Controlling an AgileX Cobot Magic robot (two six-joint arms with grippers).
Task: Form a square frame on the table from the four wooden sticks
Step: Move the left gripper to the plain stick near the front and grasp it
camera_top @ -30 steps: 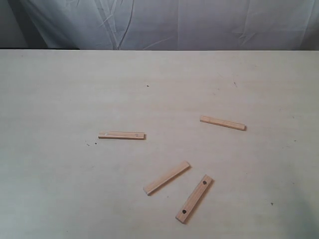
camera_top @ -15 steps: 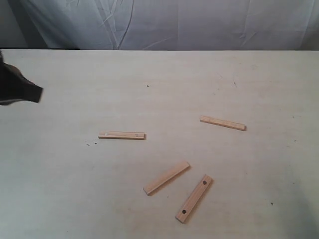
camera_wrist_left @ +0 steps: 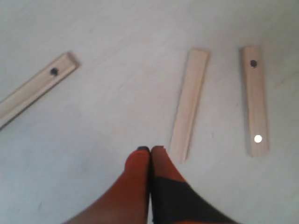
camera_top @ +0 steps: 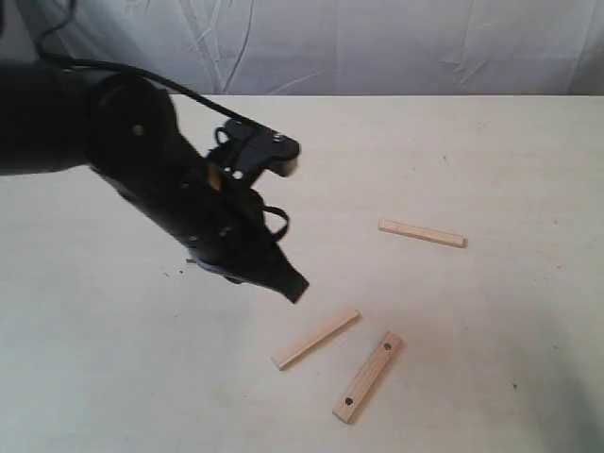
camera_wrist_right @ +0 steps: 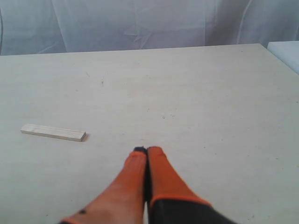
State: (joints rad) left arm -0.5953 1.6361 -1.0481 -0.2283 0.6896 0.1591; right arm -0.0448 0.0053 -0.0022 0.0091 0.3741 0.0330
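Hanging over the pale cream wood-grain table (camera_top: 491,142), the black left gripper (camera_top: 294,286) has its orange fingers (camera_wrist_left: 138,163) pressed together, empty, just beside a plain flat tan wooden stick (camera_top: 315,338). A two-holed stick (camera_top: 367,376) lies near that stick, a third stick (camera_top: 422,233) well apart; the fourth is probably behind the arm. The right gripper (camera_wrist_right: 146,150) is closed too.
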